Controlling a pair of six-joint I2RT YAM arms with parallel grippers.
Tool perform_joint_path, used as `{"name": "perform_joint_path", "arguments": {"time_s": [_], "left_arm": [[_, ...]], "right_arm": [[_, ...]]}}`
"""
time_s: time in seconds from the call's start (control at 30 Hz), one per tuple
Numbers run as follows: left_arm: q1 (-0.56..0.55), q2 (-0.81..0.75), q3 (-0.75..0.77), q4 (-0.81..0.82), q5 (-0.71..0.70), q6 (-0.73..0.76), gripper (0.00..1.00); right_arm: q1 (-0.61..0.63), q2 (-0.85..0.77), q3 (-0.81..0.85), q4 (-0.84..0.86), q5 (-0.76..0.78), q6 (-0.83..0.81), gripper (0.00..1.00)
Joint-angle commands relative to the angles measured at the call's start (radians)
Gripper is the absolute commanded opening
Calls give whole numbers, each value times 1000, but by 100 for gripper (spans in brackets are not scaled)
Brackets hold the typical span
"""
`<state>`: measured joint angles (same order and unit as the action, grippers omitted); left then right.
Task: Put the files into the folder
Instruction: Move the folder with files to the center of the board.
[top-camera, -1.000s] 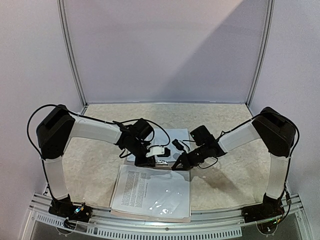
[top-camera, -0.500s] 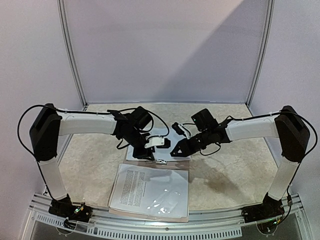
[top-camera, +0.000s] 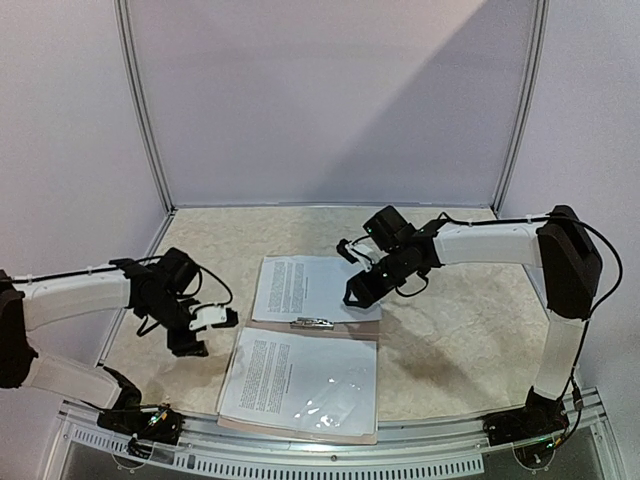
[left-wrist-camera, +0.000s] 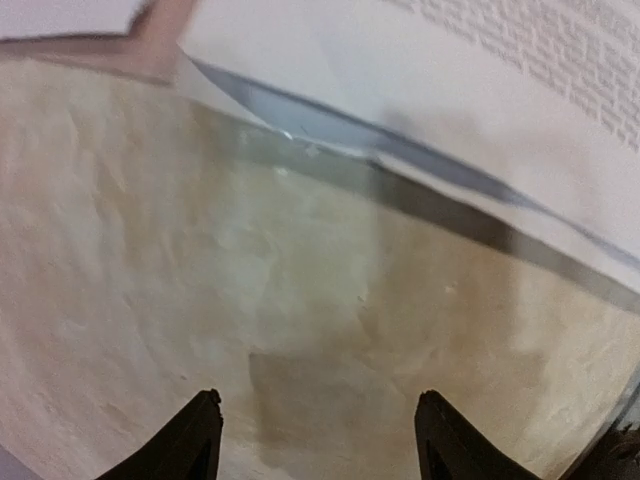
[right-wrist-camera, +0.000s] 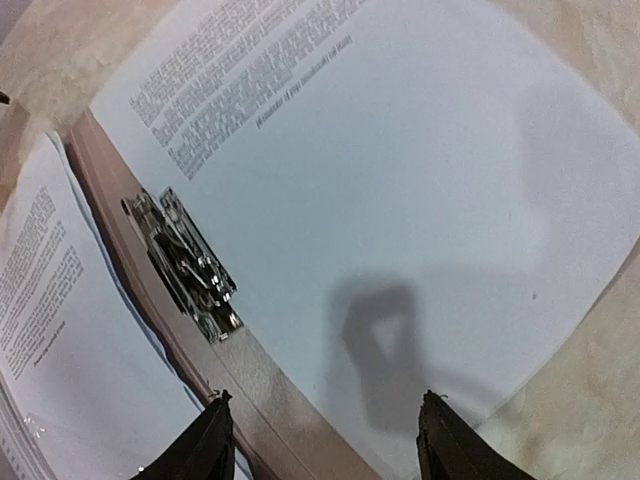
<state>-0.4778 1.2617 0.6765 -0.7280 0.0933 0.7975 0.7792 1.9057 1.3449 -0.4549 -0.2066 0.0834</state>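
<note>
The files (top-camera: 315, 288) are white sheets carrying fine black print in dense blocks, with broad white margins. A clear sleeve (top-camera: 330, 395) over the near sheet gives pale glossy glints. The folder (right-wrist-camera: 250, 375) shows as a tan-brown band, rather pinkish in the right wrist view, and its clip (right-wrist-camera: 185, 265) is shiny silver. The table (top-camera: 460, 340) is beige, mottled with a cream, marble-like pattern. The left arm (top-camera: 80, 298) and right arm (top-camera: 490, 243) have white links and black joints. The left gripper (left-wrist-camera: 318, 445) and right gripper (right-wrist-camera: 322, 440) have black fingers. The walls (top-camera: 330, 100) are pale lilac-white, the frame rails (top-camera: 140, 110) silver-grey
</note>
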Motion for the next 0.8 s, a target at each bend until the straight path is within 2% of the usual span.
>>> {"name": "perform_joint_path", "arguments": {"time_s": [0.0, 0.1, 0.2, 0.37, 0.5, 0.6, 0.77], "left_arm": [[-6, -99, -136, 30, -26, 0, 68], [-13, -120, -148, 33, 36, -19, 68], [-42, -137, -150, 96, -6, -14, 67], [-160, -101, -171, 171, 20, 27, 65], [-281, -24, -187, 212, -15, 0, 64], [-302, 3, -183, 216, -15, -2, 64], [-322, 6, -180, 223, -12, 7, 64]], "right_arm": [[17, -65, -128, -20, -35, 40, 61], [18, -157, -270, 22, -50, 150, 62], [18, -258, -448, 94, -168, 351, 63], [18, -455, -720, 271, -256, 629, 64], [26, -520, -858, 351, -349, 747, 64], [53, -551, -963, 443, -426, 865, 64], [170, -570, -1016, 459, -419, 969, 65]]}}
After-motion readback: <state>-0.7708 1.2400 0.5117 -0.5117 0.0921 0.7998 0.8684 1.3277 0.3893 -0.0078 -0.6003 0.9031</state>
